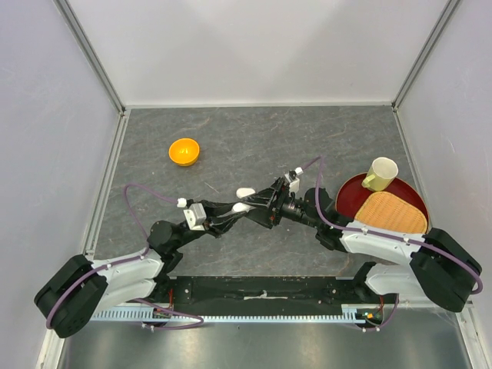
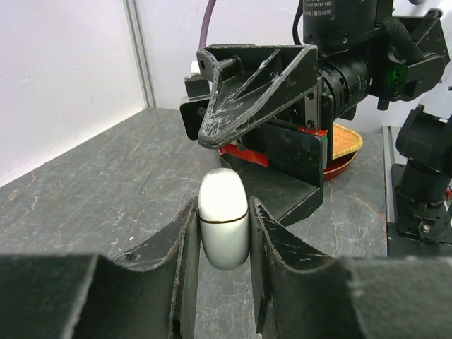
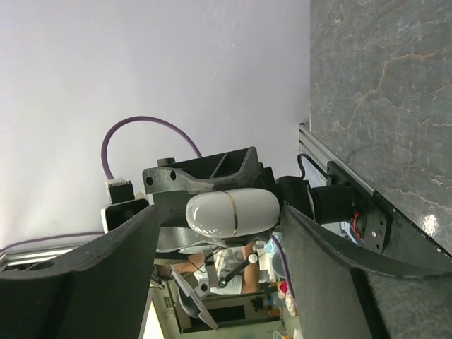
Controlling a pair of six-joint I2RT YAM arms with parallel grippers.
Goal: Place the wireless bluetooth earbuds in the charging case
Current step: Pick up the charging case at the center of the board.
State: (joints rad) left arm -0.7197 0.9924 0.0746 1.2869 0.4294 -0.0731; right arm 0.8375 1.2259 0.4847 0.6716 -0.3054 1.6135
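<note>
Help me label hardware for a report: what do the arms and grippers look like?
Both arms match: the left arm and right arm have white shells with black joints and bases. A purple cable runs along each. The left gripper and right gripper have black, wedge-shaped, scuffed fingers.

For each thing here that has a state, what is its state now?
charging case: closed, gripped
left pincer: shut on the charging case
right pincer: open around the case, not touching
second case: on the table, lid unclear
orange bowl: upright, empty
cup: stands on the red plate
</note>
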